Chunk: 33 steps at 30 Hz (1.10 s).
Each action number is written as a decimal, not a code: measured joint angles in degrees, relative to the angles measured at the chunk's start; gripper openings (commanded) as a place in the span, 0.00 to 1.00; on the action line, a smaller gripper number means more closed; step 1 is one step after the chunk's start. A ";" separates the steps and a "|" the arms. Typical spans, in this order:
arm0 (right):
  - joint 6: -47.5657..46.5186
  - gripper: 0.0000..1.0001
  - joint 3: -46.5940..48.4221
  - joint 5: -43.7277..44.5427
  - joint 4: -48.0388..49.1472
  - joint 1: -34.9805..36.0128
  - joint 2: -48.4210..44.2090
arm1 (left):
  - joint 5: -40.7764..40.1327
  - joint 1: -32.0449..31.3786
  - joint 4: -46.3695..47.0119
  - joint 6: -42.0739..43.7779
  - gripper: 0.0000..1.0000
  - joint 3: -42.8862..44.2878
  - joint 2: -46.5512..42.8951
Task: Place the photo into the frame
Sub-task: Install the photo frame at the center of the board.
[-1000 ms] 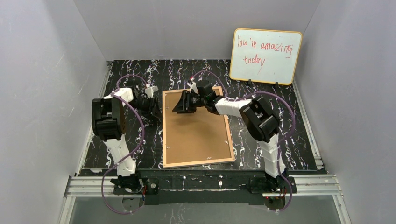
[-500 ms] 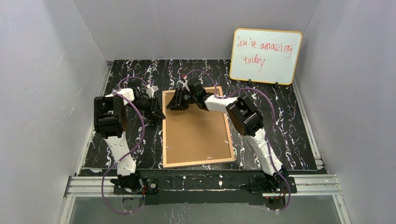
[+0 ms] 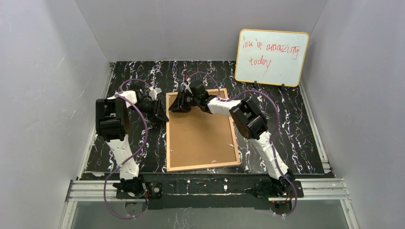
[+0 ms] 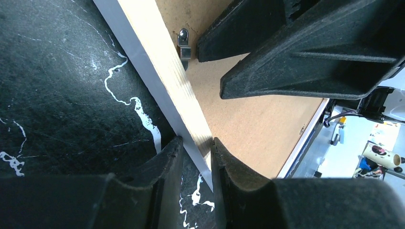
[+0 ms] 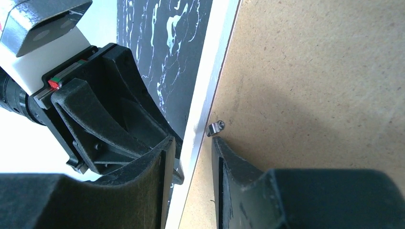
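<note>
**Top view.** Laid face down on the table (image 3: 286,133), tan back upward, for access from behind: the frame (image 3: 203,166), with a brown backing board (image 3: 200,133) seated inside. Photo nowhere visible; most likely beneath the board. Both arms reaching to the far end of the frame's left rail.

**Left wrist view.** Left pincer (image 4: 196,143) closed astride that rail, one finger on the white outer edge, the other on the wood, presumably to steady the frame against sliding. Not evident from above: a small metal retaining clip (image 4: 183,43) on the rail's inner side, just beside a fingertip of the right pincer (image 4: 210,71).

**Right wrist view.** Right pincer with jaws partly apart, gripping nothing, poised at the clip, probably to secure the board with it. Judged stage: closing the back, photo most likely already inside.
</note>
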 measured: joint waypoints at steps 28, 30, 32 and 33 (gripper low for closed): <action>3.37 0.56 -0.28 3.54 1.95 0.98 -0.17 | -0.24 0.24 -0.15 1.95 0.38 -0.48 -0.72; 3.52 0.61 -3.19 3.10 2.03 0.63 -2.64 | -0.92 0.24 -1.73 3.67 0.43 0.04 -1.09; 3.34 0.67 -6.54 2.73 1.92 -0.09 -5.95 | -2.91 0.20 -3.39 5.92 0.47 0.28 -2.23; 3.17 0.71 -8.70 2.75 1.70 -0.70 -8.41 | -3.89 0.28 -4.09 7.04 0.49 0.33 -2.86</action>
